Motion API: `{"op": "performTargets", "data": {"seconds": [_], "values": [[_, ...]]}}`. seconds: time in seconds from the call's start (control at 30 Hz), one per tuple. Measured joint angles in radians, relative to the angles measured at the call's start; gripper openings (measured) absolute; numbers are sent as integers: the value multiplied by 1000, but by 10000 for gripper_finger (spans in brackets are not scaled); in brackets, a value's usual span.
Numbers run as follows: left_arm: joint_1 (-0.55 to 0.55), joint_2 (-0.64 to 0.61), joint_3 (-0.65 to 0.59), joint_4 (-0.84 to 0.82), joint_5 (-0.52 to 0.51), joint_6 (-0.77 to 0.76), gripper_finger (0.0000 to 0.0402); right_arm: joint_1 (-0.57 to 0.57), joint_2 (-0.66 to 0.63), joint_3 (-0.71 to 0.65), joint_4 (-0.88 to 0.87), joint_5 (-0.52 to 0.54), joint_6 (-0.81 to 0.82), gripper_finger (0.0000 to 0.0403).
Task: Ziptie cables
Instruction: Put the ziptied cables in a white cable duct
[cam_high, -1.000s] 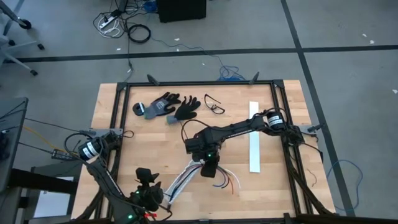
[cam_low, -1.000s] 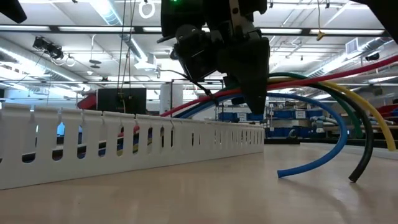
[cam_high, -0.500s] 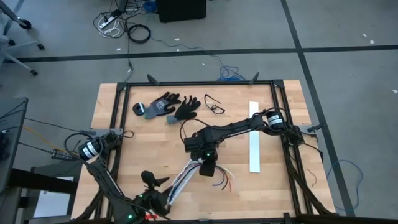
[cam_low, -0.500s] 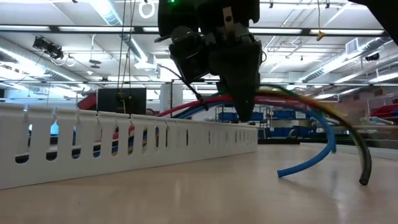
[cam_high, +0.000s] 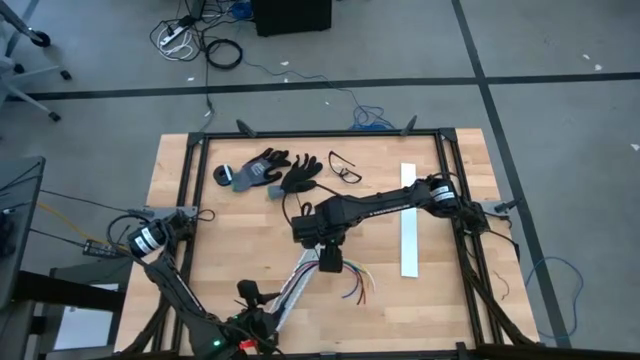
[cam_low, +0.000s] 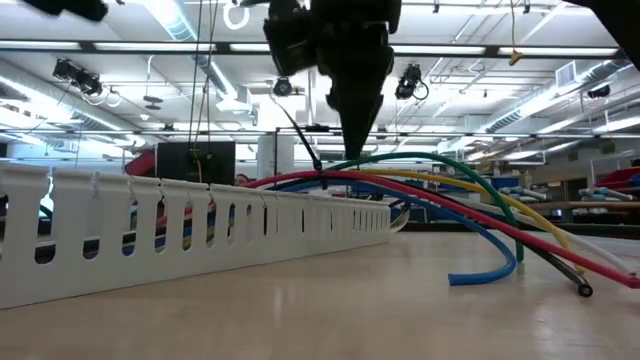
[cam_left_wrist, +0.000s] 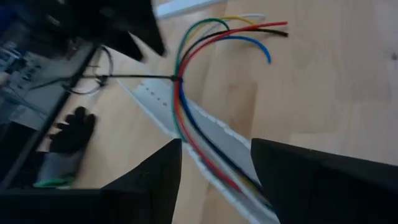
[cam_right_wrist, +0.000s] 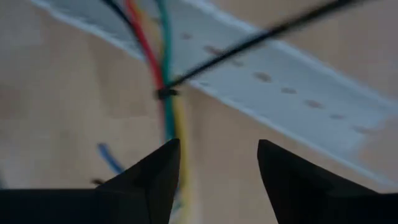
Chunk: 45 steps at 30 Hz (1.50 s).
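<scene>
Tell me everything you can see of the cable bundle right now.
The cables are thin flexible wires: red, green, yellow, blue and black. A thin black zip tie cinches them at one spot, its long tail sticking out sideways. Behind the tie they lie along the white slotted strip; past it they arch and fan out, ends on the wooden table. The right gripper hovers open above, touching nothing.

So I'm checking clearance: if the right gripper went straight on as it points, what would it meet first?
Probably the cables at the black tie, just ahead of the open right gripper; depth is unclear.
</scene>
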Motion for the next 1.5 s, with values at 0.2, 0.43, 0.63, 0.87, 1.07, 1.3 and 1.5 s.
{"op": "performTargets", "data": {"seconds": [0.2,0.43,0.63,0.87,1.07,1.3,1.5], "values": [[5,0,-110,157,32,10,188,55,0,123,-171,235,7,204],[7,0,-150,166,10,11,188,236,-1,185,-306,363,214,184],[25,0,-150,194,7,86,188,385,-1,67,76,360,237,122],[60,0,-150,324,37,245,183,353,0,-132,216,440,290,10],[98,0,-151,326,31,247,160,345,-1,-275,344,425,302,1],[149,9,-151,345,123,276,157,341,-1,-402,264,591,400,0],[170,46,-148,455,190,359,157,334,-1,-414,206,700,408,0]]}}
